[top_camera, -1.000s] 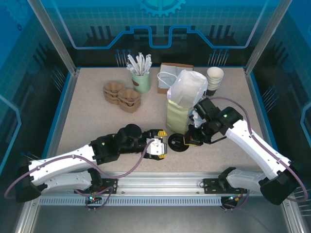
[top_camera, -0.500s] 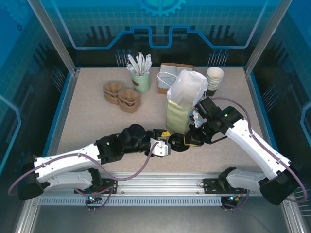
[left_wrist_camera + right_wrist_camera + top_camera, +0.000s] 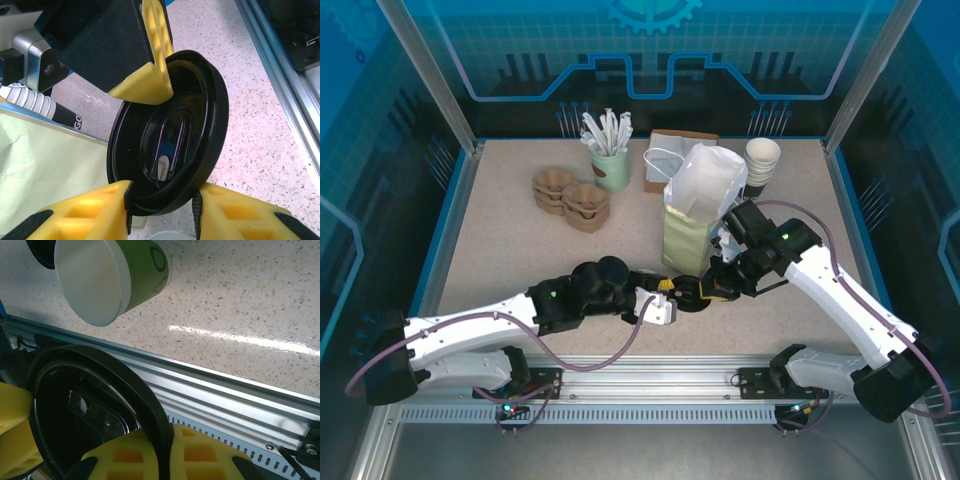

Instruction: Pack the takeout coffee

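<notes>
Lid point(image 3: 170, 135) now reached by narrowing left pincer point(image 3: 162, 197).

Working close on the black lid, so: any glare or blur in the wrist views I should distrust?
Right wrist: a bright glare streak crosses the table, and the right gripper's fingers are soft, being so near. Left wrist: the black lid is sharp but its glossy centre mirrors light; the left gripper's fingers blur slightly.

Bag point(image 3: 692, 215) sits at table point(image 3: 500, 260) centre, spare bags point(image 3: 682, 145) lying behind it, lid point(image 3: 686, 291) just in front, pinched by right gripper point(image 3: 706, 290) only; carriers point(image 3: 572, 200) left, straw pot point(image 3: 611, 168) just behind them, cup stack point(image 3: 763, 160) back right, cup point(image 3: 112, 277) by the front rail
</notes>
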Controlling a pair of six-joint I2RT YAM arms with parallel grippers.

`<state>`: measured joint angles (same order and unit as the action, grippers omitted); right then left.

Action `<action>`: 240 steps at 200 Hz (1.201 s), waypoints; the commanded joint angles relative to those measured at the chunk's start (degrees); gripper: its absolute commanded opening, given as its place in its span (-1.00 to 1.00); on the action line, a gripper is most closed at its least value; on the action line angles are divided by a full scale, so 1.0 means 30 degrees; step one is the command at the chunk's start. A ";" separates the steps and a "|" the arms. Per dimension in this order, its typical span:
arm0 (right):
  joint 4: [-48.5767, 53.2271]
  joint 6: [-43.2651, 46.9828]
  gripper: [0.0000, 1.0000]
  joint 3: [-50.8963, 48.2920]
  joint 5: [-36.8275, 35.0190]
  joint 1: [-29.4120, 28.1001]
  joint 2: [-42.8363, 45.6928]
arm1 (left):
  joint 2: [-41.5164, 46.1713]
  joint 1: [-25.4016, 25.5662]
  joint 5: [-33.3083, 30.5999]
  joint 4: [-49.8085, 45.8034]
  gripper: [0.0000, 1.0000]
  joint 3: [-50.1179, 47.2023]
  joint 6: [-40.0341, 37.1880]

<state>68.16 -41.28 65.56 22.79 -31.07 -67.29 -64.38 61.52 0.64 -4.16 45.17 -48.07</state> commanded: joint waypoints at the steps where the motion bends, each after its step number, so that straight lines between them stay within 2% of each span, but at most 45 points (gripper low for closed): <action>1: 0.0195 0.0290 -1.00 -0.0042 0.0744 0.0088 -0.0216 | -0.0237 0.0149 -0.0055 0.0753 -0.29 0.0544 -0.0079; 56: -0.0124 0.0231 -1.00 -0.0239 0.1101 0.0077 -0.0407 | -0.0124 0.0156 -0.0270 0.1165 -0.40 0.0319 -0.0264; 70: -0.0219 0.0153 -1.00 -0.0316 0.1093 0.0074 -0.0408 | -0.0336 0.0147 -0.0880 0.1252 -0.40 0.0405 -0.0109; 89: -0.0377 -0.0006 -1.00 -0.0433 0.1032 0.0077 -0.0390 | -0.0849 0.0185 -0.1501 0.0365 -0.51 0.1038 -0.0185; 127: -0.0775 -0.0039 -1.00 -0.0523 0.1487 0.0103 -0.0568 | -0.1062 0.0464 -0.2024 0.0613 -0.48 0.0912 -0.1129; 151: -0.0965 -0.0040 -1.00 -0.0538 0.1684 0.0076 -0.0714 | -0.1190 0.0500 -0.2061 0.0663 -0.39 0.0982 -0.1463; 193: -0.1158 -0.0068 -1.00 -0.0470 0.1809 0.0074 -0.0935 | -0.1529 0.0557 -0.2152 0.1021 -0.54 0.1045 -0.1547; 227: -0.1048 0.0135 -0.85 -0.0172 0.1723 0.0099 -0.0893 | -0.1714 0.0557 -0.2094 0.0802 -0.67 0.1233 -0.1294; 240: -0.0882 0.0159 -0.71 0.0023 0.1450 0.0130 -0.0840 | -0.1714 0.0530 -0.2032 0.0813 -0.71 0.1277 -0.1065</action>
<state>67.57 -42.00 64.20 21.45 -30.48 -70.15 -68.55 62.54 -5.98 -4.67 46.46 -52.88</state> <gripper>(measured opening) 0.100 0.162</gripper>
